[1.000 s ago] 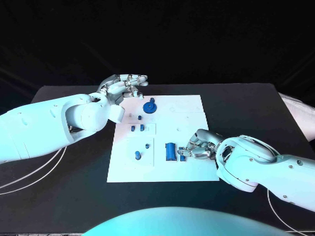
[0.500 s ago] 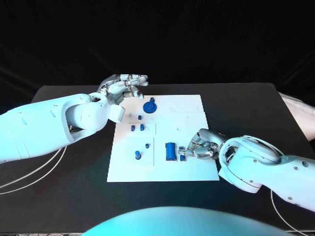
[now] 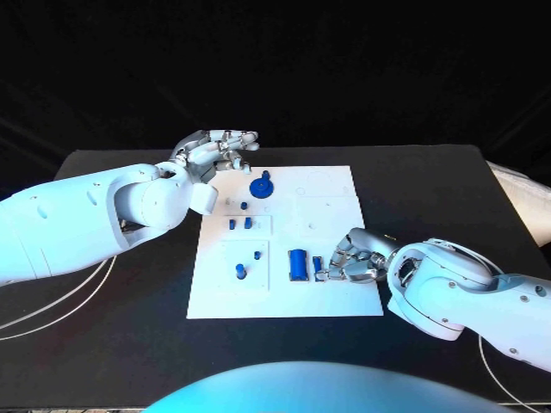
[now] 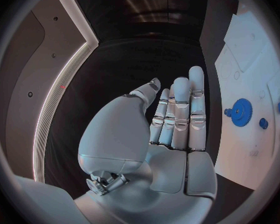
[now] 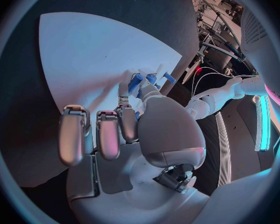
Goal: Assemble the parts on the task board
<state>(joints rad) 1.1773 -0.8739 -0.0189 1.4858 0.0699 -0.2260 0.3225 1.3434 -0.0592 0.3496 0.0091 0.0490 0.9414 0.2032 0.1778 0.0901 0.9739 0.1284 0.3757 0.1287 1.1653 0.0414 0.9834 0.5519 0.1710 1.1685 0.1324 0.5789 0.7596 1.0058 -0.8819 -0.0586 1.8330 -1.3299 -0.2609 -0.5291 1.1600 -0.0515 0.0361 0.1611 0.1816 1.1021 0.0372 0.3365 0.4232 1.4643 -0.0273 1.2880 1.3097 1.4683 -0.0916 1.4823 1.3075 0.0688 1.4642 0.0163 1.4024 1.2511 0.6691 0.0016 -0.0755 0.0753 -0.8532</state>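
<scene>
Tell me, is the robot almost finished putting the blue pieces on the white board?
Not yet. The blue gear looks placed on the task board. The right hand is working at a small blue part beside the blue cylinder. Several small blue pieces still sit loose. The left hand holds nothing.

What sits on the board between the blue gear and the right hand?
Head view: the blue cylinder lies between the blue gear and the right hand.
</scene>
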